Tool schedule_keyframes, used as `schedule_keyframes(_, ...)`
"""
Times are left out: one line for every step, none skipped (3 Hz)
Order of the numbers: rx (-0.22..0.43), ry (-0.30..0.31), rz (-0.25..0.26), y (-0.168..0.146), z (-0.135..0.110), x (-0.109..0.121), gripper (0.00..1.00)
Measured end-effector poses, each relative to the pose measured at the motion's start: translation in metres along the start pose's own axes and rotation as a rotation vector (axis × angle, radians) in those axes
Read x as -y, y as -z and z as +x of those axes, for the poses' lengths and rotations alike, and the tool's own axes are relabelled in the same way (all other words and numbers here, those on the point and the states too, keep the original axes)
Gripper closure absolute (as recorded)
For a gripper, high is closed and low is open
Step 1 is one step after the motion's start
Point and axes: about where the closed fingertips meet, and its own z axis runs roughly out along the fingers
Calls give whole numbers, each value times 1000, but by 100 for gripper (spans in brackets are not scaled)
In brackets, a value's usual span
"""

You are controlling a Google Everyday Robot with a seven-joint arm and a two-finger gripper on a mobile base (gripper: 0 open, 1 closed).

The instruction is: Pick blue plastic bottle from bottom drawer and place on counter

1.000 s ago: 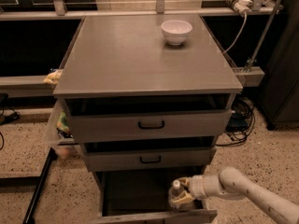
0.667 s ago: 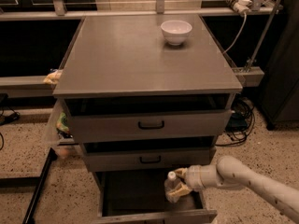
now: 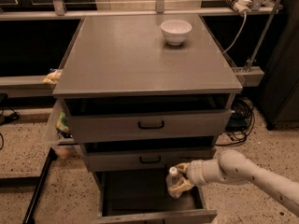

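- Clear, thin plastic with a white screw cap — the bottle [image 3: 171,183] looks light and a little squashy. A hard squeeze would likely dent its wall, and a slack one could let the smooth side slide.
- It is held upright over the right part of the bottom drawer [image 3: 154,216], which is pulled open toward the near side. Its cap is just below the front of the middle drawer [image 3: 117,160].
- The end effector [image 3: 179,178] reaches in from the right on a pale arm [image 3: 247,171]. It is grasping the bottle around its middle, with one tan finger on the far side and one on the near side.
- That mid-body hold, around the label band, seems the best place: the band should be less slick than bare plastic. The cap and neck stay free, so the bottle should hang straight.
- Whether there is water inside cannot be told from here. If it is full, it will be stiffer and heavier, and it may swing when the arm turns.
- The cap sits close under the middle drawer, so a straight lift could knock it. Drawing the bottle toward the near side first looks safer.
- The grey metal tabletop [image 3: 135,55] is above the top drawer [image 3: 187,124], with a white bowl [image 3: 176,31] at its far right. Being tall and narrow, the bottle would tip easily — a flat, gentle set-down well apart from the bowl would suit it.
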Motion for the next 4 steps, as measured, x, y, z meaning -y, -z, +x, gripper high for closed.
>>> schedule_keyframes(50, 1, -11, 19, -28, 0, 100)
schedule_keyframes(99, 9, 0, 63, -97, 1, 100)
schedule_keyframes(72, -12, 31, 104, -175, 0, 100)
schedule_keyframes(10, -33, 66, 134, -251, 5, 100)
